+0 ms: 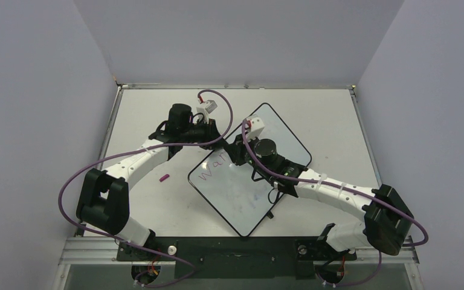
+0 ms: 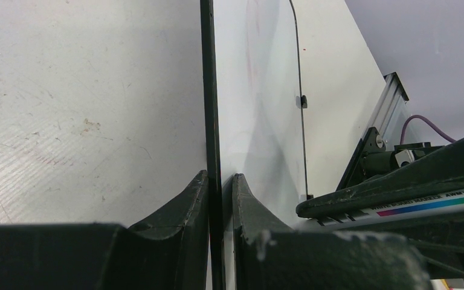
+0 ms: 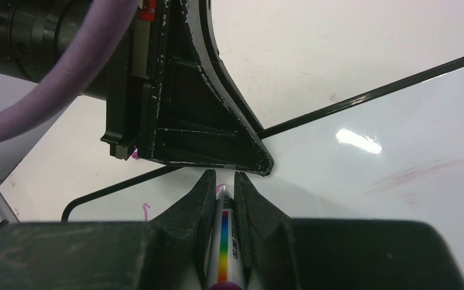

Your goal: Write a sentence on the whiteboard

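Tilted up askew from the scuffed off-white surface [image 1: 338, 121], the large glossy white whiteboard [image 1: 235, 199] with its thin black rim and rounded corners sits between the two arms, one corner pointing at the far wall. The left gripper [image 1: 219, 139] meets the board's far-left edge. The left wrist view shows its matte black, wedge-shaped jaws [image 2: 220, 178] clenched on that rim, one on each side of the thin black edge. The right gripper [image 1: 234, 151] hovers over the board just beside it. Its jaws [image 3: 220, 175] grasp a slim white marker with a rainbow stripe on the barrel [image 3: 225, 241], the pink tip touching the shiny board [image 3: 399, 133].

The sentence [image 1: 212, 169] shows best from above: a few pink-magenta handwritten letters, roughly "War", near the board's left corner. The right wrist view catches only a small pink stroke [image 3: 146, 208] of it.

The overhead view shows a small magenta cylindrical piece [image 1: 165, 178] on the surface left of the board, apart from it. The right wrist view brings out faint purplish smudges [image 3: 411, 175] and a bright glare spot on the gloss. The left wrist view shows scratches and stains on the surface [image 2: 66, 121] beside the whiteboard [image 2: 260, 121], and the marker's printed label [image 2: 423, 205].
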Controlling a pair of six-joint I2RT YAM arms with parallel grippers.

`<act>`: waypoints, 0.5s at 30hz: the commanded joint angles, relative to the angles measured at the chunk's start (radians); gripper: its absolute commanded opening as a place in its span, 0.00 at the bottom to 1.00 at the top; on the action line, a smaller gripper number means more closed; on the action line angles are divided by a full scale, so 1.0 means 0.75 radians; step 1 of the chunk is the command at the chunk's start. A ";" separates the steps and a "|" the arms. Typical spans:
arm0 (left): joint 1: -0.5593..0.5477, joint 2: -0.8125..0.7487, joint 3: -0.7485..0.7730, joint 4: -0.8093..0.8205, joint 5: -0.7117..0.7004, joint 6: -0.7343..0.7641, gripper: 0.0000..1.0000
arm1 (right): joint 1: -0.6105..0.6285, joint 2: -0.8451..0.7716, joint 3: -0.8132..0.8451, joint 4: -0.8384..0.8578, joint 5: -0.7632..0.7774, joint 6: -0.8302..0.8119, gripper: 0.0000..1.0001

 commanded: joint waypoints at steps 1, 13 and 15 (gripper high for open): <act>0.005 -0.023 -0.001 0.002 -0.104 0.126 0.00 | -0.014 -0.042 0.066 -0.002 -0.017 -0.015 0.00; 0.003 -0.032 -0.004 -0.002 -0.106 0.124 0.00 | -0.014 -0.126 0.013 -0.030 0.013 -0.023 0.00; 0.002 -0.031 -0.002 -0.001 -0.106 0.122 0.00 | -0.015 -0.128 -0.007 -0.032 0.023 -0.023 0.00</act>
